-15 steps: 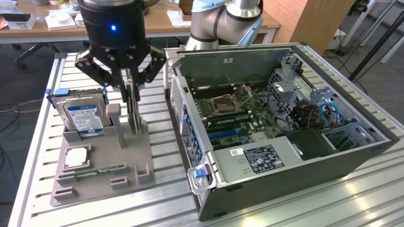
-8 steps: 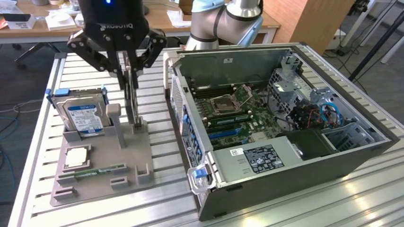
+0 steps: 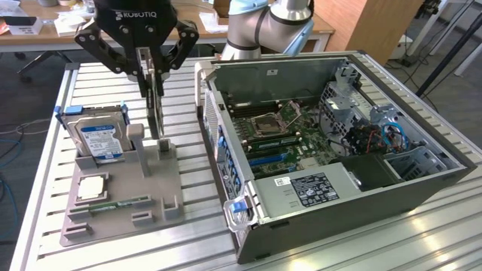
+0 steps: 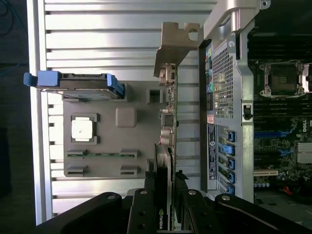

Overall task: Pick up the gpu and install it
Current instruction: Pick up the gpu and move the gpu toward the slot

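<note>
- While the gripper (image 3: 153, 72) hung over the grey holder tray (image 3: 162, 189), its fingers (image 4: 146, 209) were clamped on the gpu (image 3: 156, 113).
- The gpu stood upright on edge, between the hard drive (image 3: 99, 138) and the open computer case (image 3: 376, 209).

The gpu (image 4: 169, 146) edge-on in the gripper (image 4: 165, 184) clamp (pale bracket (image 4: 175, 44) at far end), beside the open computer case (image 4: 229, 73).
</note>
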You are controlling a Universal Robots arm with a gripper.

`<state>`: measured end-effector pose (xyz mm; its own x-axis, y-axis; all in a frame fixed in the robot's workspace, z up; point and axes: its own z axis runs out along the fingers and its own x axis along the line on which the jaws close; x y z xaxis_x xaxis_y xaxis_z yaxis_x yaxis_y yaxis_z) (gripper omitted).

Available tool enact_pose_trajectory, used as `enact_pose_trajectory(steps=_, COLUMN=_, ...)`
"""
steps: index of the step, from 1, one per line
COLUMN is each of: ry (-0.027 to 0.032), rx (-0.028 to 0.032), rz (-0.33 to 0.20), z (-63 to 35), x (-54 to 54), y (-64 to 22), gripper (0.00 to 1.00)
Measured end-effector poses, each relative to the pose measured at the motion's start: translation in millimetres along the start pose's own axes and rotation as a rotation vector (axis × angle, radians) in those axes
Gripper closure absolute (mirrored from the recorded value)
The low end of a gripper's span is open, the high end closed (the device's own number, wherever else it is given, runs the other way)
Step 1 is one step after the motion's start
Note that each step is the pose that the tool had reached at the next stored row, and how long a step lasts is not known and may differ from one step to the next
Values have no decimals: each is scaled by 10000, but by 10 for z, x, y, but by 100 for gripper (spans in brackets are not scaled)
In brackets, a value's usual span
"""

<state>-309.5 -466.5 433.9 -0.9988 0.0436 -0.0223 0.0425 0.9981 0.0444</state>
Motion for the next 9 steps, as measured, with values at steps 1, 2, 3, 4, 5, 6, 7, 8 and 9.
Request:
enact_pose_trajectory(steps=1, ry=1, rx=1, rz=0, z=-1, x=0, y=0, gripper=74)
enact_pose_trajectory(steps=2, ry=1, rx=1, rz=0, z=-1, x=0, y=0, gripper=74)
enact_pose_trajectory(steps=3, ry=4, rx=4, rz=-2, z=-3, x=-8, y=0, gripper=74)
enact_pose_trajectory(steps=4, ry=4, rx=3, rz=-2, z=-3, x=-18, y=1, gripper=74)
enact_pose_trajectory(steps=5, ry=2, rx=2, rz=-1, z=-1, x=-32, y=1, gripper=74)
enact_pose_trajectory(steps=6, ry=2, rx=1, rz=0, z=-1, x=-49, y=2, gripper=74)
enact_pose_trajectory(steps=7, ry=2, rx=2, rz=0, z=-1, x=-69, y=3, gripper=74)
enact_pose_trajectory(steps=8, ry=1, rx=2, rz=0, z=-1, x=-92, y=4, gripper=74)
enact_pose_trajectory(steps=9, ry=1, rx=2, rz=0, z=0, x=-116, y=5, gripper=74)
